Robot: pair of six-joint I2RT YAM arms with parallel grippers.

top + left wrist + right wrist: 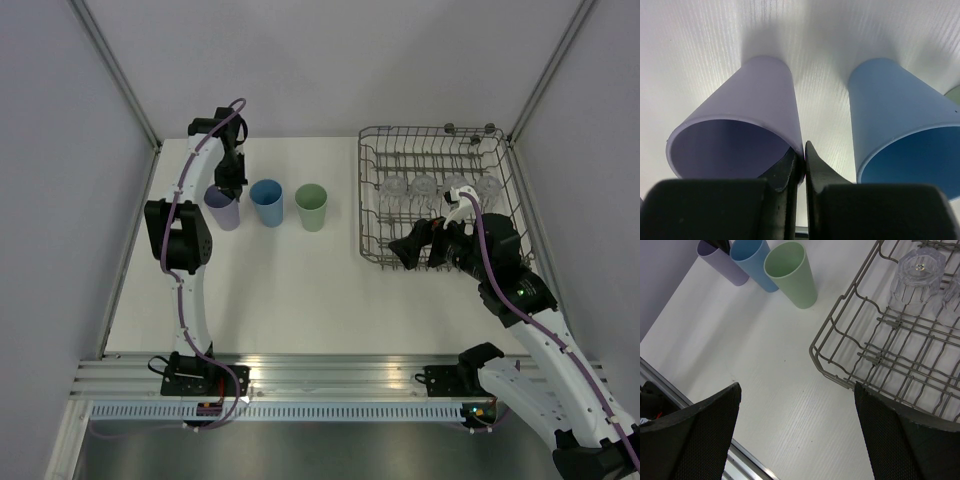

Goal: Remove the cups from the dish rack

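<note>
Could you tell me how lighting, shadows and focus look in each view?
Top external: soft, even light, though the clear glasses in the dish rack fade against the white table. Left wrist: the left gripper is dark and blurred; the lavender cup and blue cup cast soft shadows. Right wrist: the right gripper is two blurred dark shapes; the rack wires look sharp.

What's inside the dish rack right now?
Four clear glasses stand in a row across the dish rack. The right pincer and its arm cover the near right part, so that is hidden.
</note>
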